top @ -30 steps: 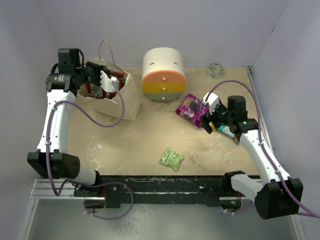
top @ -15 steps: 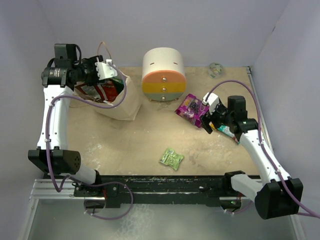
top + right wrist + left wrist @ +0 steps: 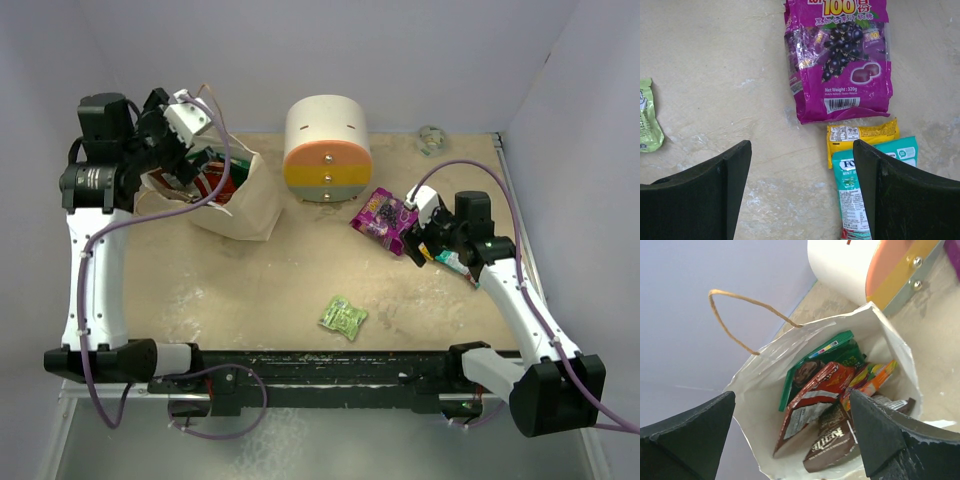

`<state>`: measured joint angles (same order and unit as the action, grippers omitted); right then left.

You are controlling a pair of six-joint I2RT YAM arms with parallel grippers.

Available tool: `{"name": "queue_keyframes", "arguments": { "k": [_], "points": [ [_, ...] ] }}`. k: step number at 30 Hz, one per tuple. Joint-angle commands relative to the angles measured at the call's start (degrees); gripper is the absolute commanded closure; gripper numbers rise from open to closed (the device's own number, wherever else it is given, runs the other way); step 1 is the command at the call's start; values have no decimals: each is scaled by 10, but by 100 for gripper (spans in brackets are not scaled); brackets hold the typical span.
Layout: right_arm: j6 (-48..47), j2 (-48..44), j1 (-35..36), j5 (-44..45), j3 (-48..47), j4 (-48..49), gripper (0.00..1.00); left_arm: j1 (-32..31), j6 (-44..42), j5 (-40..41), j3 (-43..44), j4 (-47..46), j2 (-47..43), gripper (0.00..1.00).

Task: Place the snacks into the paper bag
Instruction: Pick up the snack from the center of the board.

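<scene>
Top external: fixed, high above and behind the near edge of the counter (image 3: 260, 290), tilted down and forward; farthest view, whole counter in frame

Left wrist: sits behind the left tool (image 3: 792, 394), high at far left, aimed steeply down into the mouth of the paper bag (image 3: 760, 380), close range; shares the bag and the round drawered container (image 3: 840, 265) with the top view

Right wrist: sits behind the right tool (image 3: 801, 145), low, facing straight down at the counter, close range; shares the purple packet (image 3: 840, 60) and lime-green packet (image 3: 649, 120) with the top view
</scene>
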<state>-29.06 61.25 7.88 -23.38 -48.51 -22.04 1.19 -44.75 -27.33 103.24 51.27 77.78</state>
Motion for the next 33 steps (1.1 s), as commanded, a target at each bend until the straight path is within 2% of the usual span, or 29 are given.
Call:
{"name": "queue_keyframes", "arguments": {
  "k": [1,7,11,14,24,33],
  "points": [
    [7,3,1,31,-9,15,16,5,135,17,-30,-58,-37,1],
    [0,8,1,81,-17,-10,14,5,200,34,-59,-44,-56,1],
    [-20,17,0,183,7,5,13,5,213,57,-99,-50,-78,1],
    [-52,27,-9,214,35,16,11,5,229,67,-129,-62,-100,1],
    [-131,101,-69,228,61,9,11,5,256,60,-190,-85,-143,1],
    [-165,183,-104,232,43,35,19,5,258,50,-201,-86,-151,1]
  ]
}}
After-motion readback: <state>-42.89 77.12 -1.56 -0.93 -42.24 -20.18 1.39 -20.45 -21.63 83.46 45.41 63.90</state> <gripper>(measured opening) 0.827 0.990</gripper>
